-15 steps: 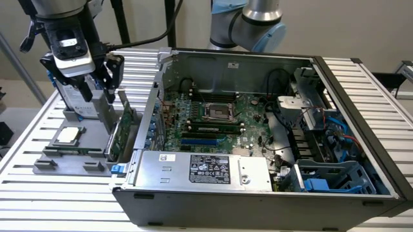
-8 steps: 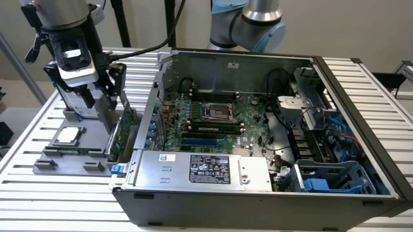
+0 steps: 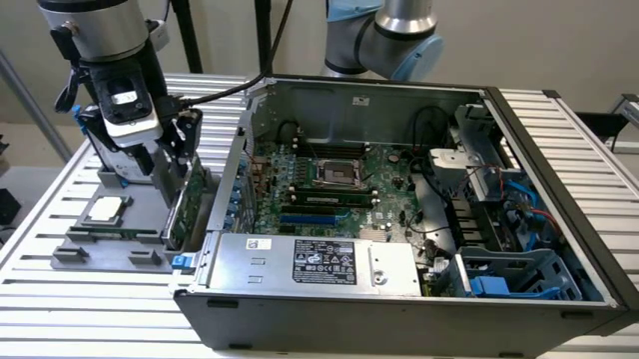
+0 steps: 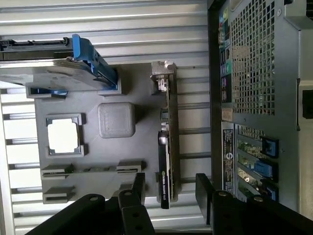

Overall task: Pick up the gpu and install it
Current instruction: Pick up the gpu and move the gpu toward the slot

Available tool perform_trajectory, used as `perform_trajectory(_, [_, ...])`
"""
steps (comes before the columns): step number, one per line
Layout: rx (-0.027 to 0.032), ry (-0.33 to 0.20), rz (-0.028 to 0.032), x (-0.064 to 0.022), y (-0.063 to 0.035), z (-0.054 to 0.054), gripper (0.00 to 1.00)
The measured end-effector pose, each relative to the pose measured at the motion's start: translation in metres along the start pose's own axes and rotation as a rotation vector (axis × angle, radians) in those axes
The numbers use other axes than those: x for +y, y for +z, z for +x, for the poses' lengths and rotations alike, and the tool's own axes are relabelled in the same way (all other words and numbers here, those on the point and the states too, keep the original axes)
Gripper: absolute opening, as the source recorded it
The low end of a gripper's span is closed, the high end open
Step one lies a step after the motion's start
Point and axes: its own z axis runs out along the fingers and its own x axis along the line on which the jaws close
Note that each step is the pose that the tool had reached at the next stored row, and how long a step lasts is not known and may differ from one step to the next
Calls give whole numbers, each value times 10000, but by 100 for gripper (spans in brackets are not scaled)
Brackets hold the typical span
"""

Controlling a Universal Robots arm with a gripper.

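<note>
Grey plastic holder tray (image 3: 110,253) sits on a slatted metal table (image 3: 90,307), at the exterior view's left of an open black computer case (image 3: 399,318).

The tray has several shaped recesses. In the slot along its edge nearest the case, the gpu (image 3: 185,203) stands on its long edge, with the green board and black shroud upright. From the wrist view, the gpu (image 4: 169,142) appears as a thin strip with its silver bracket (image 4: 161,73) at the far end. A square recess holds a pale processor chip (image 4: 63,136), also visible from the exterior view (image 3: 108,211). Another bay holds a silver hard drive (image 4: 56,76) in a carrier with a blue handle (image 4: 95,61). A plain grey block (image 4: 116,119) rises from the middle of the tray.

The gripper (image 3: 167,161) hangs straight above the gpu. Its two black fingers (image 4: 138,185) are spread wide, one on each side of the card's near end. A gap shows on both sides, so it grips nothing.

Inside the case, the green motherboard (image 3: 340,176) lies flat with an empty processor socket (image 3: 334,172) at its centre. Dark memory sticks (image 3: 330,199) are seated beside the socket. A silver power supply (image 3: 310,262) fills the near corner, and a blue plastic drive cage (image 3: 509,278) sits at the exterior view's right.
</note>
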Motion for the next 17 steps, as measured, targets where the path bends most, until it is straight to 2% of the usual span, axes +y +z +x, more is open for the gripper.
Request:
perform_trajectory(12, [-54,-2,9,-1,218,4,54])
perform_trajectory(17, [-92,16,21,31,302,9,54])
